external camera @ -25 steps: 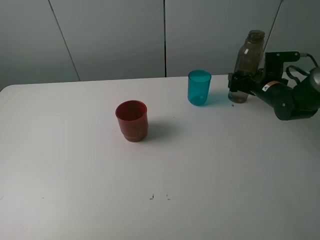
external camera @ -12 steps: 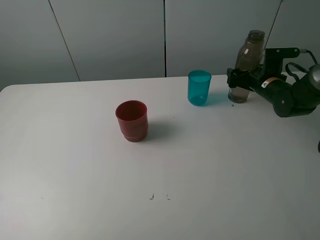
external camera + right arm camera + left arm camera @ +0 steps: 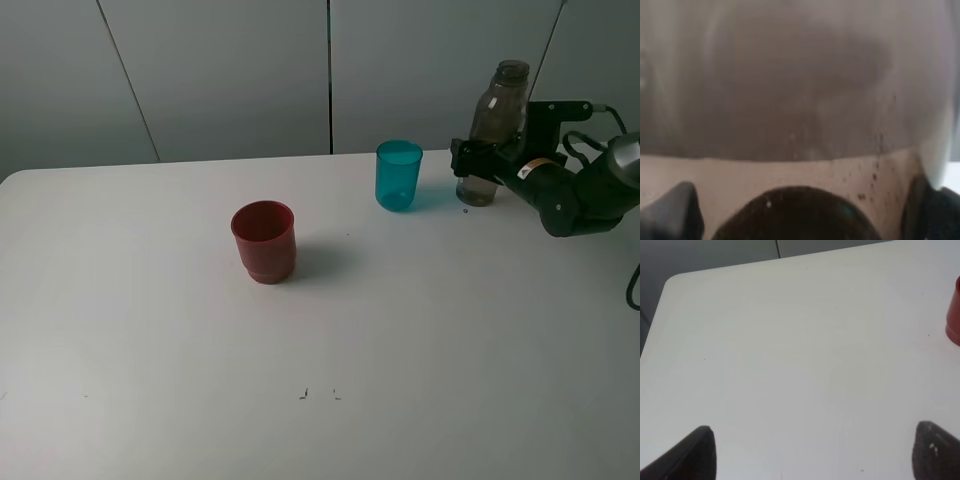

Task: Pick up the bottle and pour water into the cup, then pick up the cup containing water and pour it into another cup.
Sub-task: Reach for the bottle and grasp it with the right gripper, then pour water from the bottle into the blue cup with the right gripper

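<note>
Currently in hand: grasping the tall smoky grey-brown translucent plastic bottle (image 3: 497, 112), far right on the worktop (image 3: 400, 350).
Right jaws: wide, straddling its lower body, seemingly not yet clamped.
Left jaws: wide, empty.
Next: close, lift, tip over the translucent teal tumbler (image 3: 399, 176) just left.

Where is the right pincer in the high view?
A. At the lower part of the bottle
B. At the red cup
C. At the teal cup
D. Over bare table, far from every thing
A: the right pincer stands at the lower part of the bottle, which also fills the right wrist view. The teal cup and the red cup stand apart from it.
</note>
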You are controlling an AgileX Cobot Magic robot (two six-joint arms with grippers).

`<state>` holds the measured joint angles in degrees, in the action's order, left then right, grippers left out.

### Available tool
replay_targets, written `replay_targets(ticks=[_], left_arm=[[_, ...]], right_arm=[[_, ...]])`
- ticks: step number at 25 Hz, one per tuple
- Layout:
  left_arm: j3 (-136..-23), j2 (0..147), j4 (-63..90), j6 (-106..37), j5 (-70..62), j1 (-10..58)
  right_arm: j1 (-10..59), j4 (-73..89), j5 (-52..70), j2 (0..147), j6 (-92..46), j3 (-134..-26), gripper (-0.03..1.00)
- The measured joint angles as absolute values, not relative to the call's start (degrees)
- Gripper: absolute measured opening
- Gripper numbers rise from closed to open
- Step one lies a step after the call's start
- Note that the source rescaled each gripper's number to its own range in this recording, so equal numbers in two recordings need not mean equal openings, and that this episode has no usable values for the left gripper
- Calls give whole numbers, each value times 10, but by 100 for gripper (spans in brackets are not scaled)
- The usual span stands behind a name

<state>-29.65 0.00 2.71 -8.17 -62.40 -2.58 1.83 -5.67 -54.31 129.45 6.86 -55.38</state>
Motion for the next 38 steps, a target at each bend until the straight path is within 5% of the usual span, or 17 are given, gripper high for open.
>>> replay_targets(ticks=[14, 15, 16, 17, 18, 38], left_arm=[[-297, 0, 27, -82, -624, -26], [-297, 0, 27, -82, -624, -26], [-297, 0, 27, -82, -624, -26], [-297, 0, 27, -82, -624, -26], [-297, 0, 27, -82, -624, -26], [-297, 0, 27, -82, -624, -26]], right_arm=[[18, -69, -545, 1294, 70, -557, 96], [18, -69, -545, 1294, 70, -557, 83], [18, -69, -545, 1294, 70, -557, 56], [18, -69, -545, 1294, 70, -557, 18], [18, -69, -547, 1294, 70, -558, 2], [18, -143, -473, 1248, 70, -556, 1]])
